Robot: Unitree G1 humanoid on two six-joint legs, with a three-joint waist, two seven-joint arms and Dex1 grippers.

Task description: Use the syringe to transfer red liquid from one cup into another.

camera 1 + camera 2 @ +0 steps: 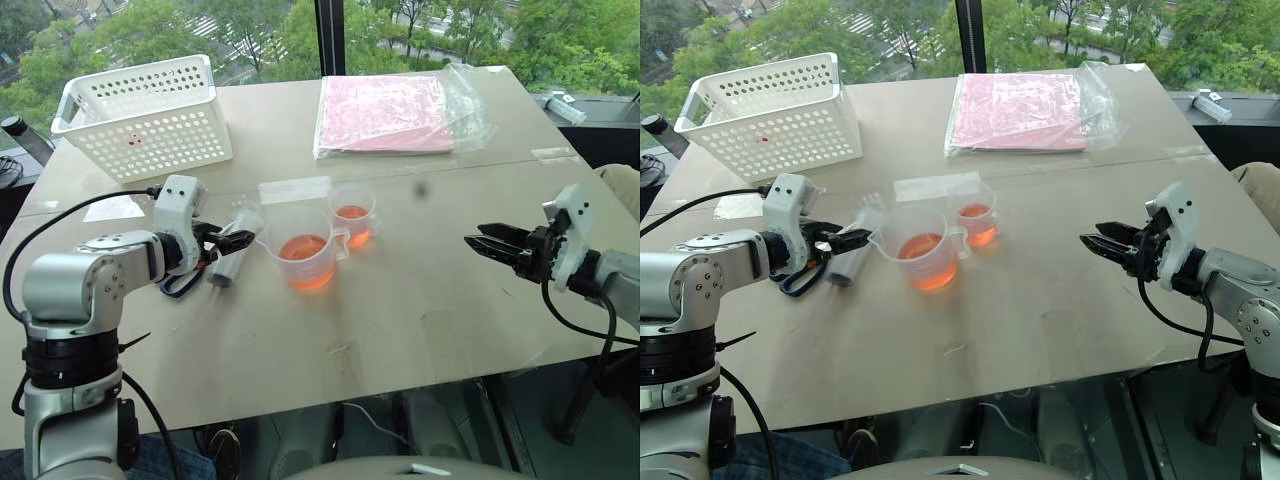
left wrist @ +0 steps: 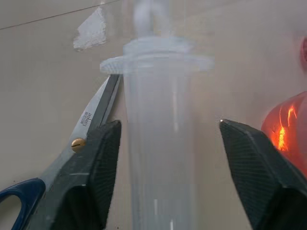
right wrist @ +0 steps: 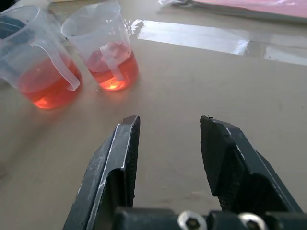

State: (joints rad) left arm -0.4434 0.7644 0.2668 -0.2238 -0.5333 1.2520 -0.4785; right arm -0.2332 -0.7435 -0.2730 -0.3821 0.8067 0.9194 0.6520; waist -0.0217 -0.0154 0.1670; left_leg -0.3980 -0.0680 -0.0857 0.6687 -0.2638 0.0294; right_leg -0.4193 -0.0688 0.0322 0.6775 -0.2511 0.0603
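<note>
Your left gripper (image 2: 168,158) stood wide open astride the syringe (image 2: 160,139), apparently not touching; your right gripper (image 3: 168,139) hung open, empty, well apart from both cups (image 1: 308,250).

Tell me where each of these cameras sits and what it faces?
Left and right eye views: on the head, looking down over the table, both arms showing.
Left wrist view: along the open left gripper, the syringe between its fingers beside scissors.
Right wrist view: along the open right gripper toward the larger cup and smaller cup.
All share the red liquid.
</note>
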